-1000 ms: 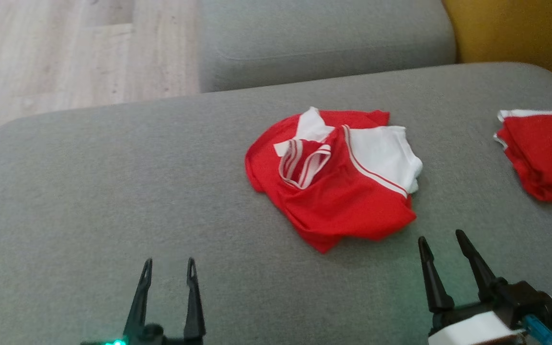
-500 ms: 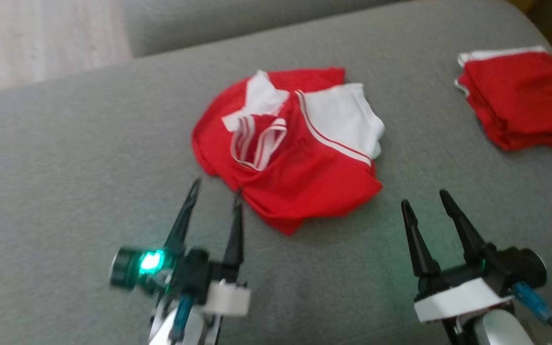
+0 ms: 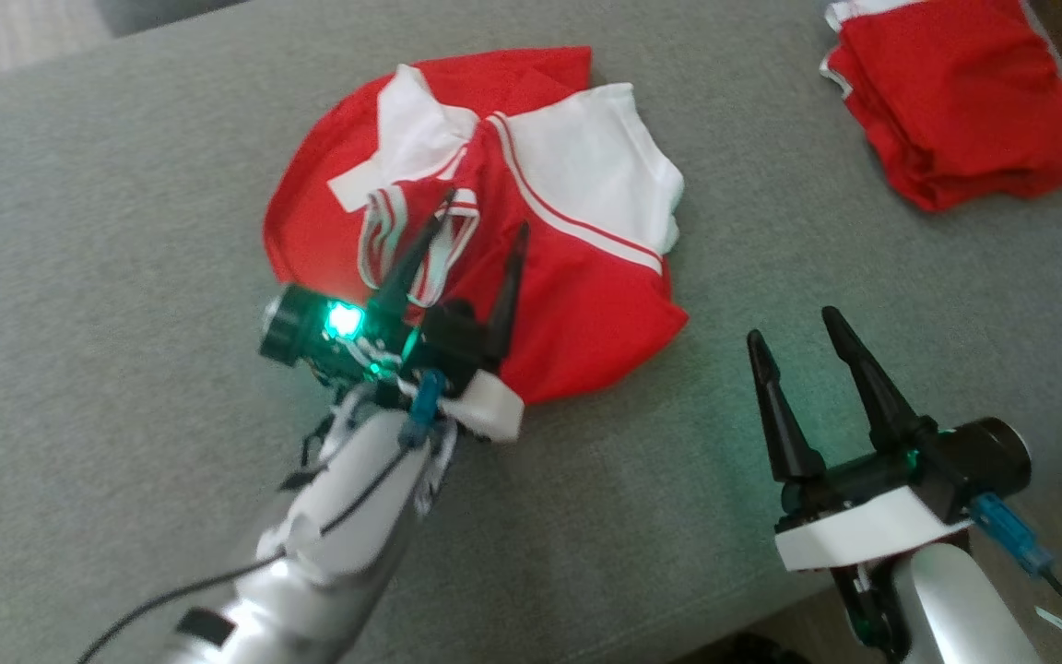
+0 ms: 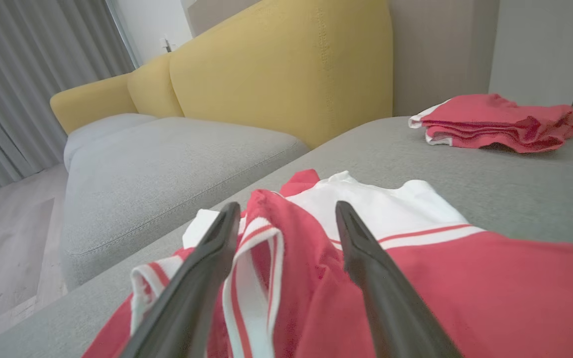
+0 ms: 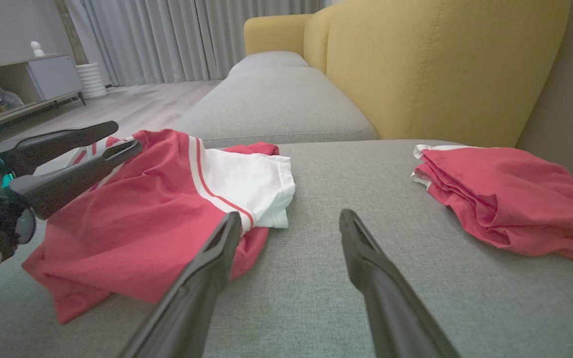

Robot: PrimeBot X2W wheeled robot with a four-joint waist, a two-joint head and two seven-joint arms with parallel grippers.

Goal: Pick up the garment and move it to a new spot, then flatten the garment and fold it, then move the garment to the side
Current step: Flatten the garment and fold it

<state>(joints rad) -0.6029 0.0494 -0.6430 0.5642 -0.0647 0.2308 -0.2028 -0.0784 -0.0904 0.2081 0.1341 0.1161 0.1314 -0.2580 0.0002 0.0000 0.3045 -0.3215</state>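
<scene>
A crumpled red and white garment lies on the grey sofa cushion; I see the garment close up in the left wrist view and the garment at the left of the right wrist view. My left gripper hangs open over its striped collar, fingers straddling a raised red fold without pinching it. The right gripper stands open over bare cushion, just right of the garment's lower edge, nothing between its fingers.
A folded red garment lies at the cushion's far right. Yellow sofa backrests rise behind. A second grey cushion and wooden floor lie beyond the far edge.
The head camera has tilted down and closer. My left gripper has reached forward from the bare cushion to over the garment's collar. The right gripper stays beside the garment, still open.
</scene>
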